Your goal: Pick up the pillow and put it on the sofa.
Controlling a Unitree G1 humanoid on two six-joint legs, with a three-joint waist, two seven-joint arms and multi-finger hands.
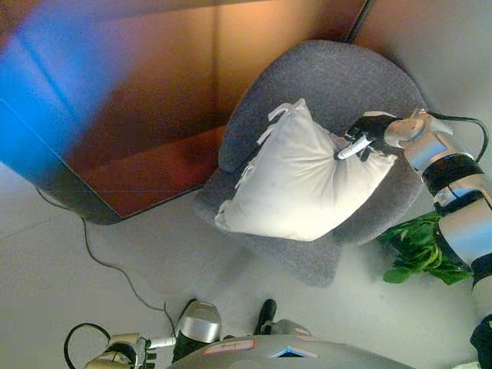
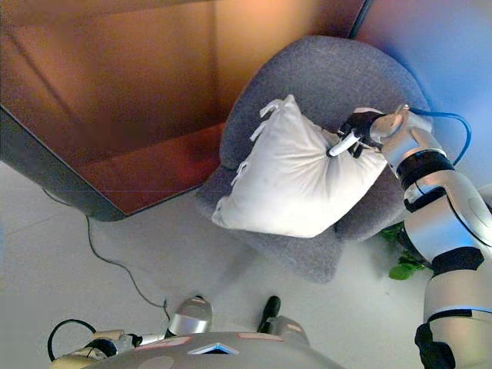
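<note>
My right hand (image 1: pixel 367 138) pinches the white fabric pillow's (image 1: pixel 300 181) corner, resting it on the grey upholstered sofa (image 1: pixel 338 73).

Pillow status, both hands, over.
Right hand shut on pillow, pillow resting on grey sofa. Left hand low, idle. Nothing in the way.

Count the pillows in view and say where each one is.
1. The white pillow lies on the seat of the grey sofa, leaning against its back, with the right hand gripping its upper right edge. Others may be hidden behind it.
</note>
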